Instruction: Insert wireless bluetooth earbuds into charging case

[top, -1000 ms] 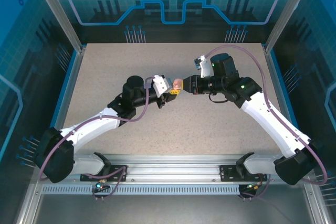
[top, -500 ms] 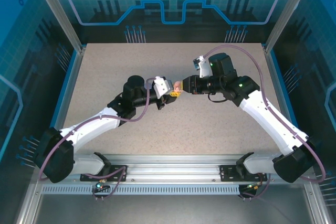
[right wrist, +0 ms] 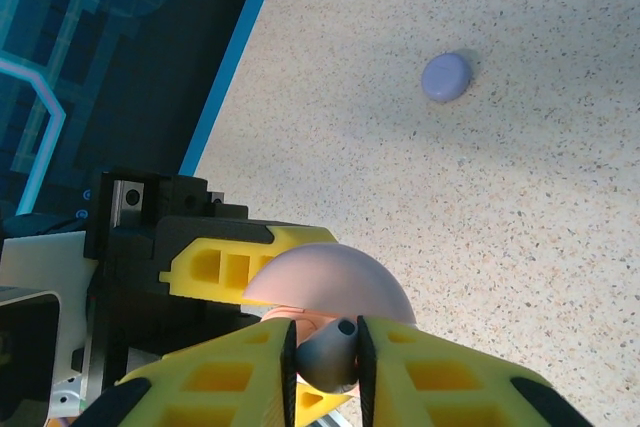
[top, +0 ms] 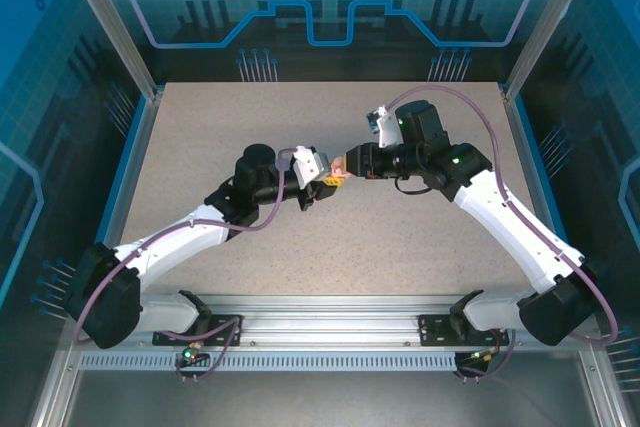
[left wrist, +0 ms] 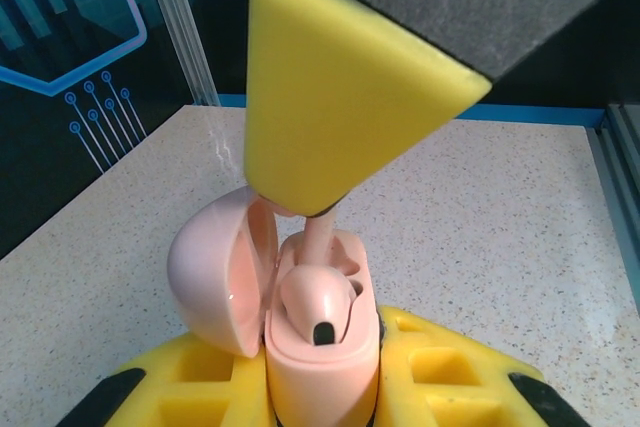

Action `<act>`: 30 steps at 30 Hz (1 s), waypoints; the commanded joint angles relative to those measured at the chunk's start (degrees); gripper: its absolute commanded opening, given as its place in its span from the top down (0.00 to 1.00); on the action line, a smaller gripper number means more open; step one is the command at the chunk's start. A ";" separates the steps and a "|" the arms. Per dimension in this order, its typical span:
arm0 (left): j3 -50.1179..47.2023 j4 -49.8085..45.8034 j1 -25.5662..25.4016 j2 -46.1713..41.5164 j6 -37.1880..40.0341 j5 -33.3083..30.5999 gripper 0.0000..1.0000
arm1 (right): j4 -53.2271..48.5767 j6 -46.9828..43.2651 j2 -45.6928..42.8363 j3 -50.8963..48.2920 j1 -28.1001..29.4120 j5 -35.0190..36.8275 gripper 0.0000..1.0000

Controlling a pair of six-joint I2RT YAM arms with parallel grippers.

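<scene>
My left gripper (left wrist: pixel 320 392) is shut on a pale pink charging case (left wrist: pixel 322 347), held upright with its domed lid (left wrist: pixel 215 267) swung open to the left. One pink earbud (left wrist: pixel 318 302) sits in the case. Just behind it, the stem of a second earbud (left wrist: pixel 322 232) reaches down into the case from the right gripper's yellow fingers (left wrist: pixel 330 107). In the right wrist view, my right gripper (right wrist: pixel 323 357) pinches that earbud (right wrist: pixel 328 352) just below the lid (right wrist: pixel 330 282). In the top view the left gripper (top: pixel 328 179) and right gripper (top: pixel 348 163) meet mid-table around the case (top: pixel 338 163).
A closed purple case (right wrist: pixel 446 77) lies alone on the speckled tabletop (right wrist: pixel 520 197), well beyond the grippers. Blue-edged enclosure walls (top: pixel 130 167) border the table on the left, right and back.
The right arm has edged left toward the left gripper, still holding its earbud at the open case. The left arm has barely moved.
</scene>
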 commanded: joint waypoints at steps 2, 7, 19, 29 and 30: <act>2.90 3.91 -0.41 -1.06 -1.32 1.63 0.95 | -1.82 0.10 0.81 1.77 -0.13 -0.88 0.78; 3.36 2.56 -0.41 -0.77 -0.31 -0.43 0.95 | -2.04 0.31 0.73 1.91 -0.21 -1.01 0.82; 3.32 2.37 -0.37 -0.54 2.16 -3.35 0.95 | -2.39 1.29 0.03 2.40 -0.80 -1.99 0.84; 3.87 0.49 -0.35 -0.54 4.49 -4.32 0.95 | -2.30 1.50 -0.32 2.57 -1.25 -3.27 0.84; 3.91 0.43 -0.34 -0.45 4.54 -4.28 0.95 | -2.37 1.47 -0.27 2.57 -1.17 -3.27 0.84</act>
